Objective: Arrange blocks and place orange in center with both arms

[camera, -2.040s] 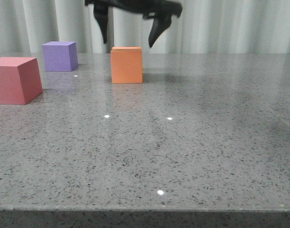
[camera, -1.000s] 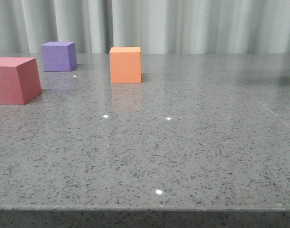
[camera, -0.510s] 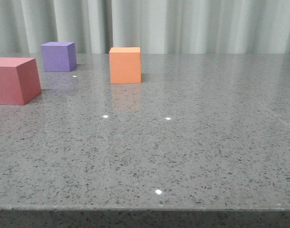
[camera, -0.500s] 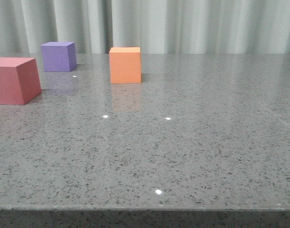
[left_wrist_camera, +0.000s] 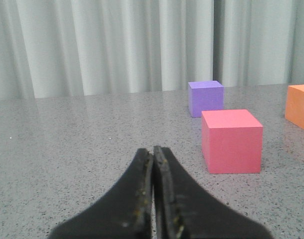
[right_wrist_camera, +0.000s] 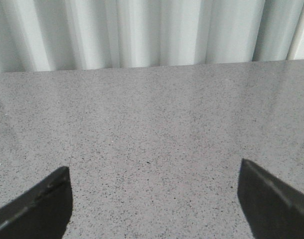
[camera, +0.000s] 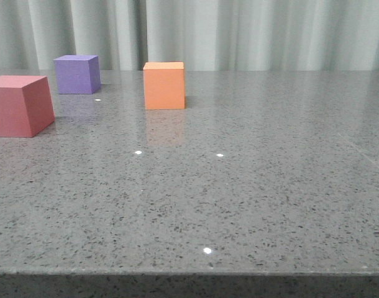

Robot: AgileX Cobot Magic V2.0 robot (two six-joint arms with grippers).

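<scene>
Orange cube (camera: 164, 85) unmoved on table (camera: 251, 186); overhead pincer gone.

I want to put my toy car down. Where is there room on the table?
The table is bare right of the orange cube and along the near edge. The far left is crowded: purple cube and pinkish-red cube.

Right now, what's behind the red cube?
The purple cube stands behind the red cube, apart from it, with curtain beyond. The table directly behind the red cube is hidden.
</scene>
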